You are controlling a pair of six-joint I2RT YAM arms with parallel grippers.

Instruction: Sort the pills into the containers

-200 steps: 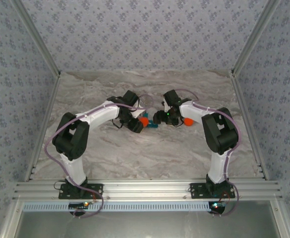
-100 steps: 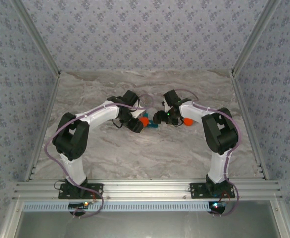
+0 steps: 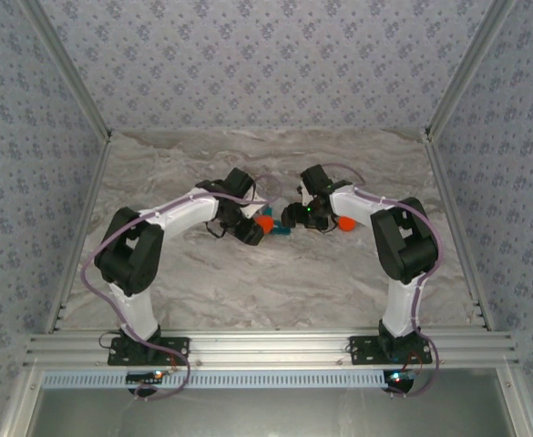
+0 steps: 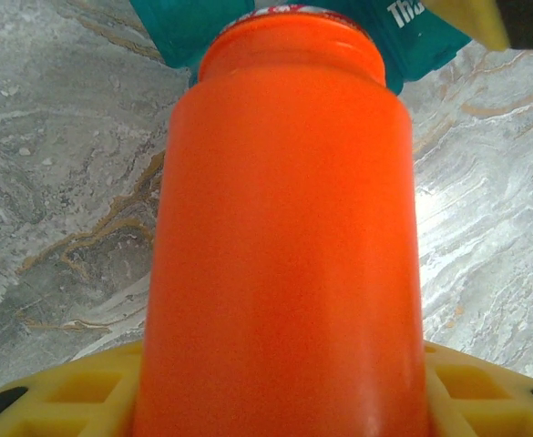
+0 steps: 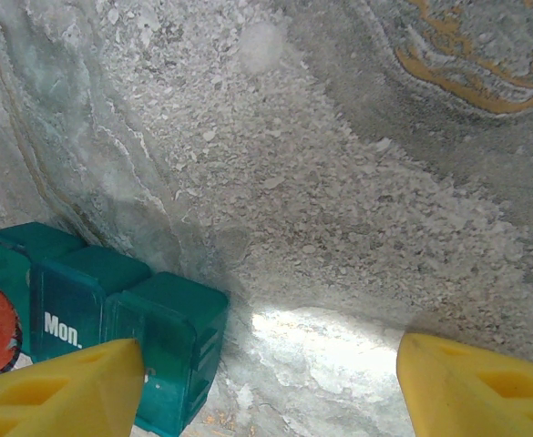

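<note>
- The left gripper [image 4: 284, 405] is clamped round the orange bottle [image 4: 284, 228], with its yellow fingers [image 4: 56, 401] pressing the lower body from either side
- The bottle's long axis runs straight out from those fingers, with the open mouth at the far end; what is inside cannot be made out through the wall
- Just past the mouth lies the teal pill box [image 4: 175, 27], directly ahead of the bottle and running crosswise to it, so teal shows on both sides of the rim; whether rim and box touch I cannot tell
- From above, the box [image 3: 280, 229] rests on the table [image 3: 248, 291] in the gap between the two arms
- The right gripper [image 5: 266, 387] faces it from the other side with its jaws wide apart and nothing held; the box's "Mon." end sits just beside one finger [image 5: 66, 391], and bare table lies between the two fingers
- The pour looks like the left arm's job: tip the bottle further along its own axis so the mouth comes over a compartment. The right arm is nearer the "Mon." end and is best placed to steady the box
</note>
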